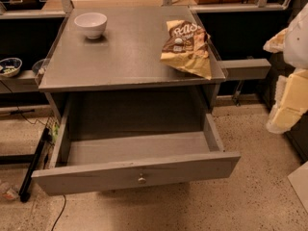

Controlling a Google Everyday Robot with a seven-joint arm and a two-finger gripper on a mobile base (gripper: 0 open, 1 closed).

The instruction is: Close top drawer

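Observation:
The top drawer of the grey cabinet is pulled far out toward me. Its long grey front panel has a small round silver knob at its centre. The inside of the drawer is bare as far as I can see. My gripper, white and pale yellow, hangs at the right edge of the view. It is beside the cabinet, above and to the right of the drawer's right front corner, and apart from the drawer. It holds nothing that I can see.
A white bowl and a crumpled chip bag lie on the cabinet top. A grey ledge sticks out at the right. A small dish sits on a left shelf. A black pole and cable stand left of the drawer.

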